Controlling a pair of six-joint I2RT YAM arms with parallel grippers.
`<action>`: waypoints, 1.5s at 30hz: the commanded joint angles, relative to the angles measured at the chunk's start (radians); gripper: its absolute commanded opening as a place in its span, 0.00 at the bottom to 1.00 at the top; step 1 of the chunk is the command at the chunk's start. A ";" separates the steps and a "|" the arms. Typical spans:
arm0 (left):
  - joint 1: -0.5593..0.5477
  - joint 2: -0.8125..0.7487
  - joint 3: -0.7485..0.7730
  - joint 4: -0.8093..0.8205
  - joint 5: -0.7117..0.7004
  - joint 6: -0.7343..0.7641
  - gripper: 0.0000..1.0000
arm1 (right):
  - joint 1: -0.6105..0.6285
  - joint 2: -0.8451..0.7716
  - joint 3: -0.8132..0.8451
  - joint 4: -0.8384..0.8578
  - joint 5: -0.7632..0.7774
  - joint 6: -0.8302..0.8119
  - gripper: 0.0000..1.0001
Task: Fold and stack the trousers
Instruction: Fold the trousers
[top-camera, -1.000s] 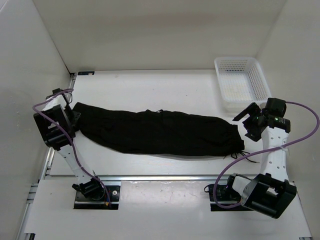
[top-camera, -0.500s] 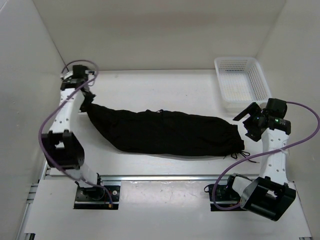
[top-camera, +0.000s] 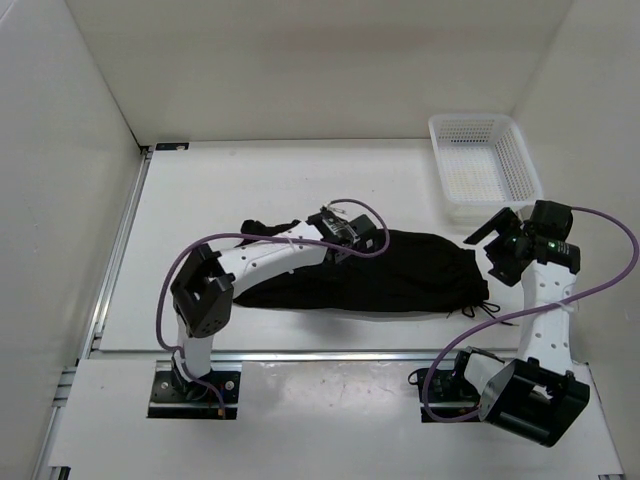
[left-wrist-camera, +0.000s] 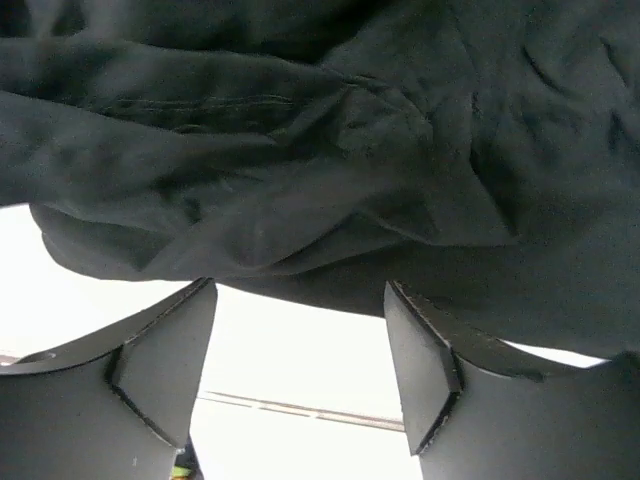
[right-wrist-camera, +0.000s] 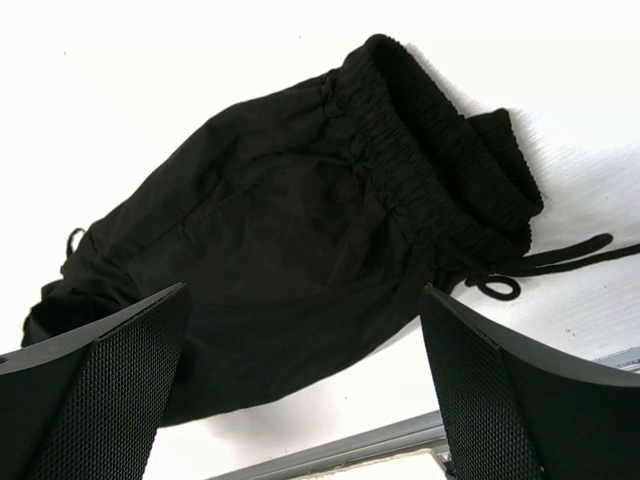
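Note:
The black trousers lie across the middle of the table, their left end folded over onto the middle. My left gripper hovers over that fold. In the left wrist view it is open, with nothing between its fingers and the dark cloth just beyond the tips. My right gripper stands open beside the waist end. The right wrist view shows it open above the trousers, whose elastic waistband and drawstring lie on the table.
A white mesh basket stands at the back right corner. White walls close in the table on the left, back and right. A metal rail runs along the near edge, just behind both arm bases.
My left arm swung from the far left to the middle, carrying the trousers' left end over onto the rest, and its jaws opened and let go. The right arm barely moved.

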 joint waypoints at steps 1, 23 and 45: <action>0.023 -0.087 0.124 -0.160 -0.107 -0.016 0.81 | -0.001 -0.039 -0.007 0.011 -0.029 -0.008 0.99; 0.440 -0.293 -0.099 0.159 0.230 0.191 1.00 | 0.008 -0.057 -0.027 0.038 -0.127 -0.008 0.99; 0.440 -0.164 -0.027 0.263 0.385 0.286 0.13 | 0.017 -0.057 -0.018 0.038 -0.127 -0.008 0.99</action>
